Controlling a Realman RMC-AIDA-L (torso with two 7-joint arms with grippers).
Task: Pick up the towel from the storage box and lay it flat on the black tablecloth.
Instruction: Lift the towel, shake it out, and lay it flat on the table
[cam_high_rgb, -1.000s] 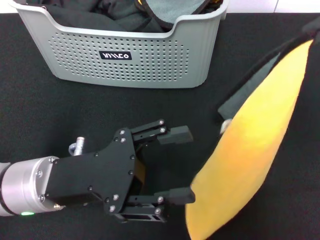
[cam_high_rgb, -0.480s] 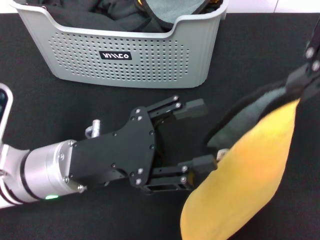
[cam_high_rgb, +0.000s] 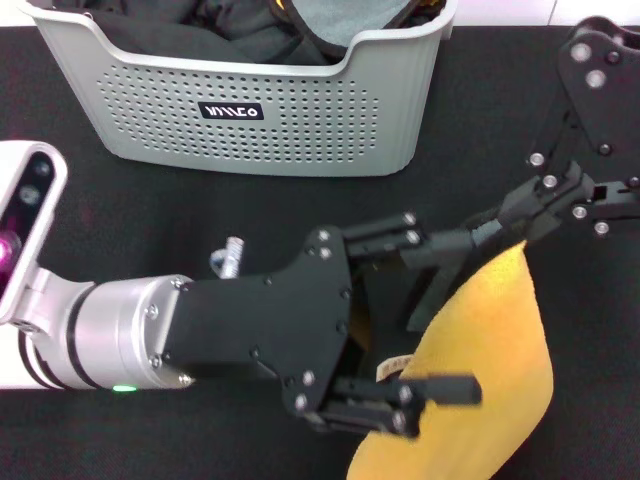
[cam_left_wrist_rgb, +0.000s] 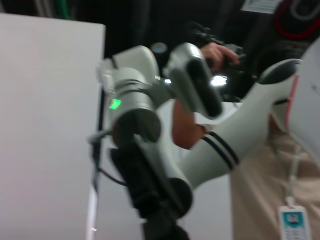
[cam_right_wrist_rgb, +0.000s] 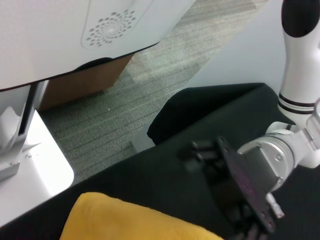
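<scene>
Currently the towel (cam_high_rgb: 480, 370) is outside the storage box (cam_high_rgb: 250, 120), sitting at about 5 o'clock in the head view over the black tablecloth (cam_high_rgb: 120, 210), with its top corner pinched tight in the right gripper (cam_high_rgb: 520, 228) at roughly 3 o'clock. Cloth drapes down from that pinch as a long yellow-orange fold, black edging showing along the upper edge, small white label (cam_high_rgb: 392, 366) visible on its near-left edge. Left gripper (cam_high_rgb: 425, 320) comes in from 9 o'clock, fingers spread wide, one finger above the towel's left edge and the other finger (cam_high_rgb: 440, 388) lying across the yellow face lower down (straddling the fold, not clamped on it as far as I can tell). Storage box stays at 12 o'clock, logo plate (cam_high_rgb: 231, 111) facing the camera, dark and grey fabrics (cam_high_rgb: 250, 30) heaped inside. Right wrist view shows the yellow towel (cam_right_wrist_rgb: 130, 222) close at the frame edge with the left gripper (cam_right_wrist_rgb: 240, 200) beyond it over the black cloth (cam_right_wrist_rgb: 200, 115). Left wrist view looks away from the table, showing only the right arm (cam_left_wrist_rgb: 150, 130) and a person (cam_left_wrist_rgb: 260, 180) behind it.
</scene>
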